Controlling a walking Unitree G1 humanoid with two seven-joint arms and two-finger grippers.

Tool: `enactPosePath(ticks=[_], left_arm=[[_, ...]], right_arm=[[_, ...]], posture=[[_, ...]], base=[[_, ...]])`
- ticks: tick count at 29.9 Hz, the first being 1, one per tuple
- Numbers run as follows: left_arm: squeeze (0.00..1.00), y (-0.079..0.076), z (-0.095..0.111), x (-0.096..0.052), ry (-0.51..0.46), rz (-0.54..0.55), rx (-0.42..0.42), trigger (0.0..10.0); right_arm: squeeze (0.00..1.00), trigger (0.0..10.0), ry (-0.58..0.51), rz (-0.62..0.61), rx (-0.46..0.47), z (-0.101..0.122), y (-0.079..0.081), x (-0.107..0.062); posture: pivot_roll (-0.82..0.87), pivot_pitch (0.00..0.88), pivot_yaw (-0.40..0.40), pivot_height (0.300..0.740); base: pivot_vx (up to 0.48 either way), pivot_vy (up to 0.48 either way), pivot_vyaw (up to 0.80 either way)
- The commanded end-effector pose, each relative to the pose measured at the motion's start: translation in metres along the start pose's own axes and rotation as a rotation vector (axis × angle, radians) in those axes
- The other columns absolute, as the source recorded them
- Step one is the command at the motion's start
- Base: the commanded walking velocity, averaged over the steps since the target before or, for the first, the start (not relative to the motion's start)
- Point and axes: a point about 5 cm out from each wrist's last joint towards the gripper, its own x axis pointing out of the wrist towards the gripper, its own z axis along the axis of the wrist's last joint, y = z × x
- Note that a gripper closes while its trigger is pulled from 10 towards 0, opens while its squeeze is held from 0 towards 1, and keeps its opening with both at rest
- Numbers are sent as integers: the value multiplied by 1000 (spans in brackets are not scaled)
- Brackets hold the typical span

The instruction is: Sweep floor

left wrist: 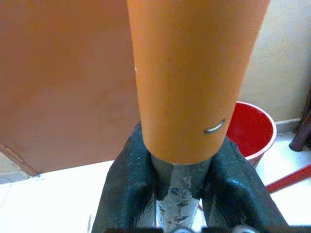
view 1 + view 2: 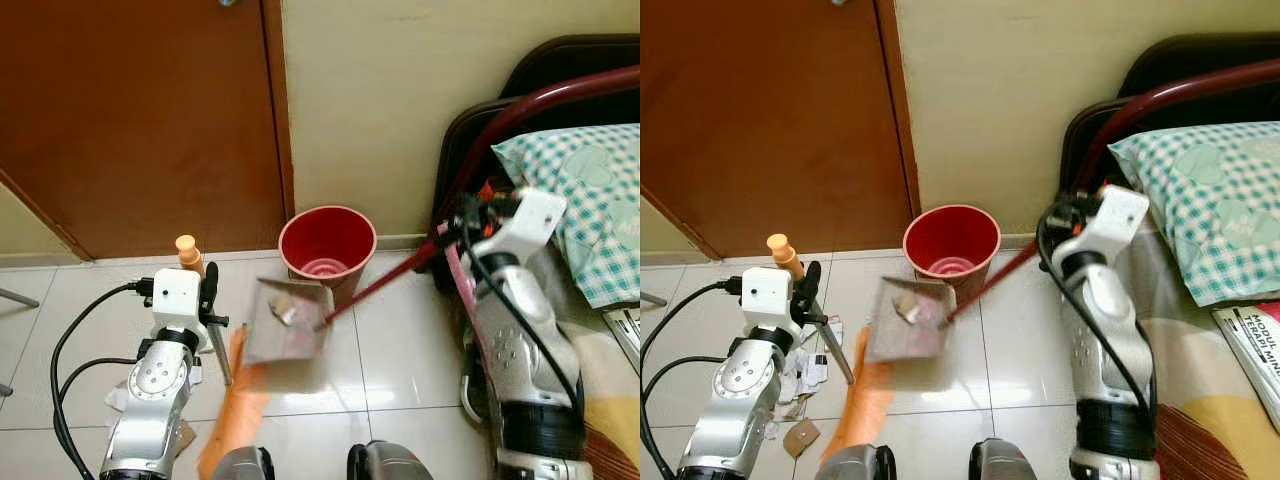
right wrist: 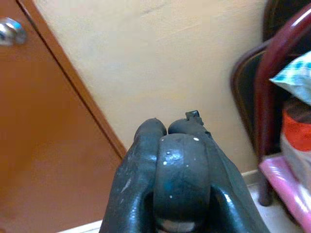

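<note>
**Op A:** Status? Where's the pan vs the bin?

**Op B:** I've got the left claw (image 2: 205,285) clamped on the broom's orange handle (image 2: 782,252); wrist cam shows both fingers (image 1: 127,184) pinching the metal shaft just under the orange grip. Dustpan (image 2: 288,332) is off the floor and tipped, scraps of litter (image 2: 908,308) sitting in it. Red bin (image 2: 327,248) stands just beyond it, by the wall near the door (image 2: 140,120).

**Op A:** Right side?

**Op B:** Right claw (image 2: 462,212) is wrapped tight round the dustpan handle's top end, fingers (image 3: 182,170) closed on it in wrist cam. The red handle (image 2: 385,285) runs diagonally down from that claw to the pan's edge, fixed to it.

**Op A:** What does the next move turn on?

**Op B:** My read: pan mouth has to go fwd and a bit right to sit over the bin rim. Pan's long axis points roughly toward the bin already. Right arm does it; it's the one carrying.

**Op A:** Room?

**Op B:** Tight on the right: bed (image 2: 1200,200) and dark red frame (image 2: 560,95) hem in the dustpan arm. Open tile on the left, w/ loose paper bits (image 2: 805,375) on the floor by the left arm. Risk is the stick catching the bin rim during the tip.
</note>
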Motion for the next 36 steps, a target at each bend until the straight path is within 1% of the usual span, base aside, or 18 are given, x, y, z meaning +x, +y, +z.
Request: enactPosePath(ticks=[1,6,9,12,13,14,16,18,20,21,23,24,26,27,30,31,33,36], left_arm=[[0,7,-11,-3,58,40,24,10000],[0,5,-12,-2,63,34,16,10000],[0,4,-12,-1,64,33,12,10000],[0,3,-12,-1,66,30,10,10000],[0,3,-12,-1,66,30,9,10000],[0,3,-12,0,67,29,9,10000],[0,2,-12,0,67,28,9,10000],[0,2,-12,0,67,26,11,10000],[0,2,-12,0,67,25,11,10000],[0,2,-13,0,71,24,12,10000],[0,2,-13,0,73,23,13,10000],[0,3,-14,0,74,23,15,10000],[0,2,-14,1,76,21,17,10000],[0,2,-14,1,77,18,19,10000],[0,1,-14,1,79,12,22,10000],[0,0,-14,2,80,9,22,10000],[0,0,-14,2,81,8,22,10000],[0,-1,-14,3,83,6,24,10000]], right_arm=[[0,10000,-44,49,36,16,8,2],[0,10000,-77,100,55,33,21,8],[0,10000,-96,115,68,41,26,11],[0,10000,-148,115,70,55,28,16],[0,10000,-185,110,67,65,29,20],[0,10000,-195,109,63,67,29,20],[0,10000,-230,111,43,75,29,23],[0,10000,-280,112,16,91,30,27],[0,10000,-314,109,9,101,29,29],[0,10000,-346,103,4,112,29,31],[0,10000,-402,111,-46,126,31,31],[0,10000,-433,118,-92,133,33,30],[0,10000,-455,123,-126,137,34,29],[0,10000,-470,128,-160,139,35,29],[0,10000,-479,138,-215,138,37,27],[0,10000,-481,151,-258,133,40,27],[0,10000,-480,163,-282,129,43,26],[0,10000,-472,189,-310,117,52,23]], posture=[[-37,112,6,740],[-42,112,0,740],[-42,112,-1,740],[-42,112,-3,740],[-40,111,-3,740],[-40,111,-3,740],[-40,111,-3,740],[-40,111,-3,740],[-40,111,-3,740],[-33,107,-4,740],[-32,106,-4,740],[-34,104,-3,740],[-34,104,-3,740],[-34,104,-3,740],[-34,104,-3,740],[-39,105,-2,740],[-39,105,-2,740],[-36,105,-5,740]], base=[[0,0,0],[0,0,0],[0,0,0],[0,0,0],[0,0,0],[0,0,0],[0,0,0],[0,0,0],[0,0,0],[0,0,0],[0,0,0],[0,0,0],[0,0,0],[0,0,0],[0,0,0],[0,0,0],[0,0,0],[0,0,0]])
